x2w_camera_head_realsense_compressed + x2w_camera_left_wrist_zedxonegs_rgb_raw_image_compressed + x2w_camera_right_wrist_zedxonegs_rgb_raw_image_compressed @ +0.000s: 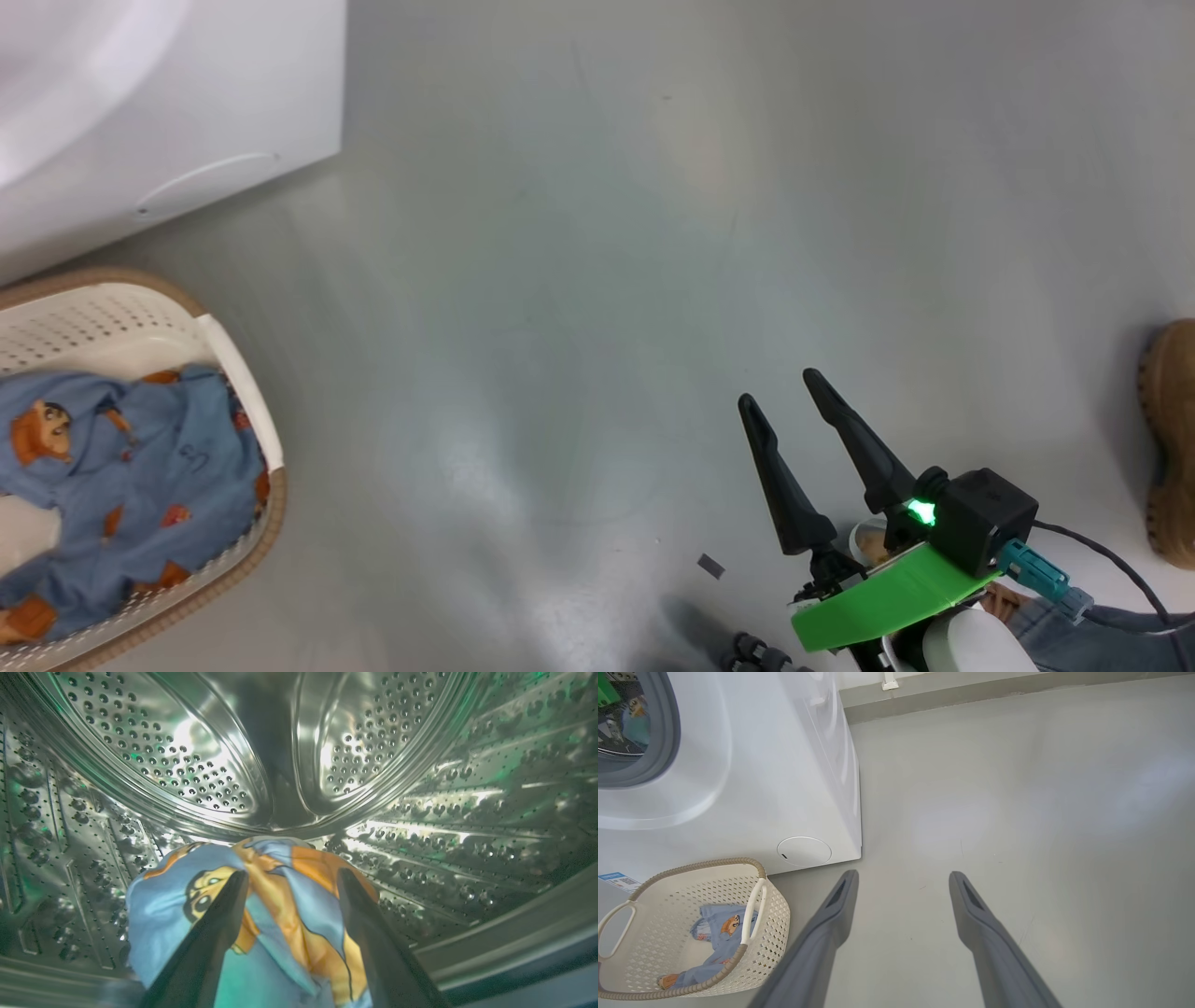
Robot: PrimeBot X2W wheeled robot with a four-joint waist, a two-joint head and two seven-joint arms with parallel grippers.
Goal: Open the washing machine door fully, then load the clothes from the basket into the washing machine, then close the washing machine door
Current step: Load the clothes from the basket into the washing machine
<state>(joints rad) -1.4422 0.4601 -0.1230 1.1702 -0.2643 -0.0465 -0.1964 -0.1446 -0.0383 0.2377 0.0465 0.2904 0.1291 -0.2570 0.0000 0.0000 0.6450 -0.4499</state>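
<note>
Because the load has to end up deep in the machine and not at its lip, we have our left gripper (292,873) reaching well inside the steel drum (187,765). Its fingers stand wide apart. A blue garment (159,905) with an orange bear print bunches between and over them. Nothing looks pinched, so we judge the cloth to be resting loose on the fingers rather than gripped. Low in the drum seems a sensible place to let go, since the fabric can slump onto the perforated wall instead of spilling out over the grey rubber ring (672,732).

Our right gripper (903,874) hangs over bare floor (1017,788), spread open and holding nothing. It is well away from the washing machine (784,765), so the two arms don't crowd the opening. The basket (775,933) sits just beside the machine's front corner, close enough for a short carry, and more blue clothes (140,467) lie in its bottom. We reckon loading is part done, with at least one more piece to fetch and the door to shut after that. A person's shoe (1167,439) stands at the right edge of the head view.
</note>
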